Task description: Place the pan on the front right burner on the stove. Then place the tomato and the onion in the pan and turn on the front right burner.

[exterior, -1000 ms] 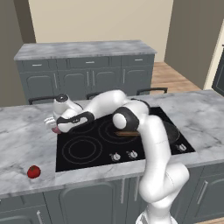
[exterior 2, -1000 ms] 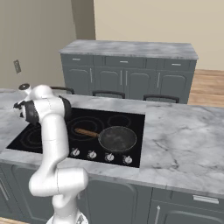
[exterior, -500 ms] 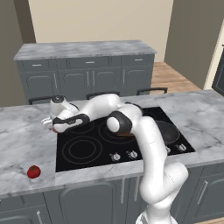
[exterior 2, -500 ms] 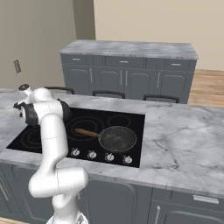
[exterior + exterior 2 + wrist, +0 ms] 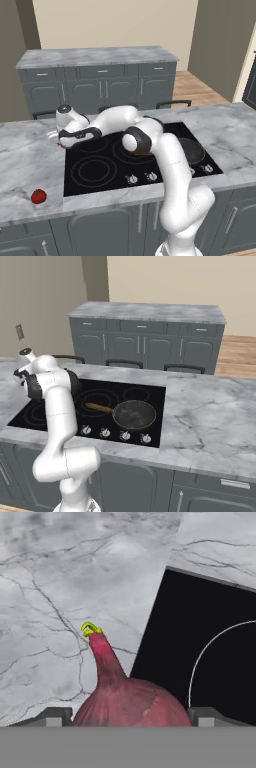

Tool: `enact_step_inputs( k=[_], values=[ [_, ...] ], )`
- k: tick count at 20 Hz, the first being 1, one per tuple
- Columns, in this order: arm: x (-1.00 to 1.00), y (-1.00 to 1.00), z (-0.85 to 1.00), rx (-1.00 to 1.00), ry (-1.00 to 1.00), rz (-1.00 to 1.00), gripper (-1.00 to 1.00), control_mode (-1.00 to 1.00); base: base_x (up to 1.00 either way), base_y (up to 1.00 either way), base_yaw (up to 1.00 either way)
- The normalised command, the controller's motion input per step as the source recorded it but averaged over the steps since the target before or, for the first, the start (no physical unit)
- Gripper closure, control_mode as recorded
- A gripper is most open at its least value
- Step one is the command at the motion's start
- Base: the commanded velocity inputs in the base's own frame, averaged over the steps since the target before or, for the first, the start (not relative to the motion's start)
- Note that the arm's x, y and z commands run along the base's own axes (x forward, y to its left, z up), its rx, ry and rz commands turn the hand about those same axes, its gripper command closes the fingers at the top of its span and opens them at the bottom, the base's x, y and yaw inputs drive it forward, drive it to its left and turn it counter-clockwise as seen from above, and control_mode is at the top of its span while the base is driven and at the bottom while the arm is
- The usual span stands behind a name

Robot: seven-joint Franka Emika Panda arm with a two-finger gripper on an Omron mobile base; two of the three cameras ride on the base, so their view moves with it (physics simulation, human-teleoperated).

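The gripper (image 5: 130, 717) has closed on the onion (image 5: 125, 699) beside the stove (image 5: 100, 170) and is starting to lift it, with the pan (image 5: 134, 414) already on its burner.

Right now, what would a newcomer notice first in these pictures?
The white arm stretches far left, its gripper holding the onion just above the marble counter beside the stove. The pan sits on the stove's front right burner. The tomato lies alone near the counter's front left edge.
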Motion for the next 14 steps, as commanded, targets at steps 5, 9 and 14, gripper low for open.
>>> enact_step_inputs(
  k=[5, 9, 14],
  values=[
    [-0.22, -0.49, 0.54, 0.0, -0.03, -0.09, 1.0, -1.0, 0.0, 0.0, 0.0],
    [-0.16, -0.68, 0.45, 0.0, -0.02, -0.15, 1.0, -1.0, 0.0, 0.0, 0.0],
    [-0.09, -0.84, 0.31, 0.0, 0.0, -0.22, 1.0, -1.0, 0.0, 0.0, 0.0]
  ],
)
